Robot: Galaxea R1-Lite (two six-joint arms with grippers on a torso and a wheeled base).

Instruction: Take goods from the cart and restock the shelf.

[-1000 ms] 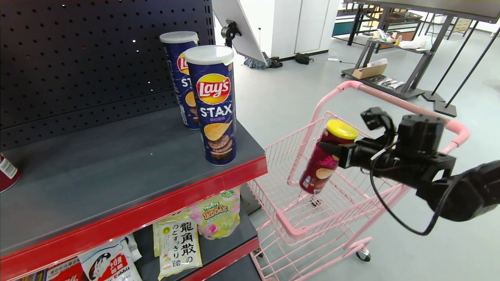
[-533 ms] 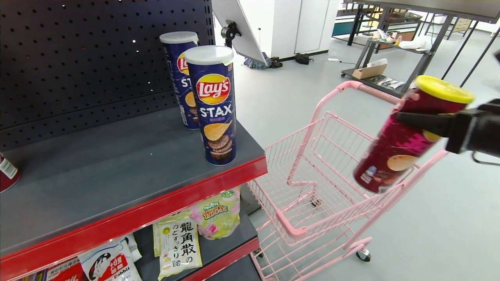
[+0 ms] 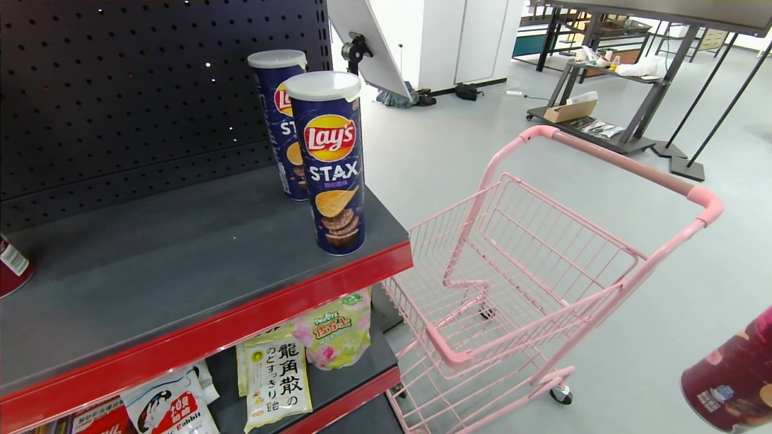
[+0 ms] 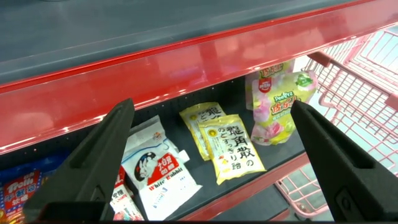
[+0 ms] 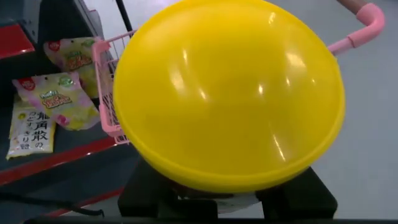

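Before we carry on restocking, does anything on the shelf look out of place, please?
Nothing is spilled or damaged. The front blue can stands upright but close to the shelf's red front edge, near its corner.

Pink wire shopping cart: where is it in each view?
Head view: pink wire shopping cart, right of centre, off the grey shelf's end.
Left wrist view: cart basket past the lower shelf's end.
Right wrist view: cart handle behind the held maroon can's yellow lid.
Shared landmark: green snack pouch on the lower shelf.
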